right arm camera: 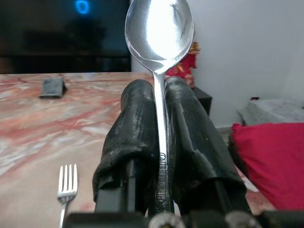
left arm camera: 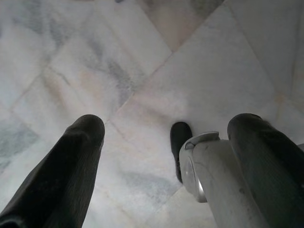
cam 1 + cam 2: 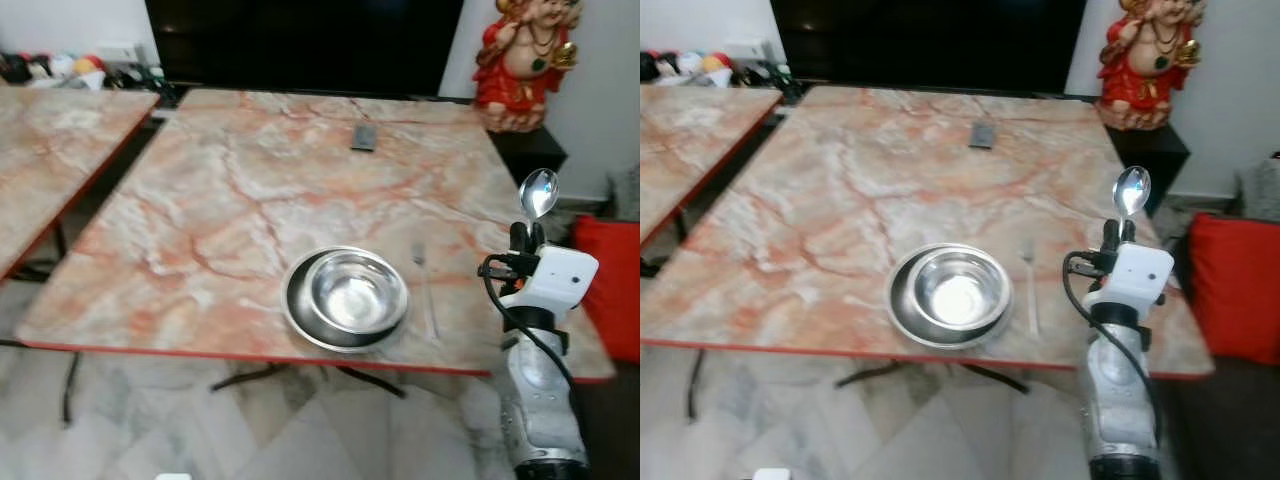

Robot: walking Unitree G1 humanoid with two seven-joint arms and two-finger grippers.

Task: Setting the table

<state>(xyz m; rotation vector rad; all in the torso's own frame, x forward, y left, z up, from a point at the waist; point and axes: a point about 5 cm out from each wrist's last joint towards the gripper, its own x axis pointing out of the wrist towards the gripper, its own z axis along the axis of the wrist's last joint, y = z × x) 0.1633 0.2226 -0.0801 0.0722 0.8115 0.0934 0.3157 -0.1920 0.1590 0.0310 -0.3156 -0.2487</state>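
Observation:
A steel bowl rests in a steel plate near the front edge of the marble table. A fork lies just to the right of the plate. My right gripper is raised by the table's right edge, shut on the handle of a spoon that stands upright, bowl up. In the right wrist view the spoon is pinched between the two black fingers, with the fork below on the table. My left gripper hangs open over the floor.
A dark flat object lies near the table's far edge. A red figurine stands on a dark stand at the back right. A red cushion sits to the right. Another marble table stands to the left. Marble floor lies below.

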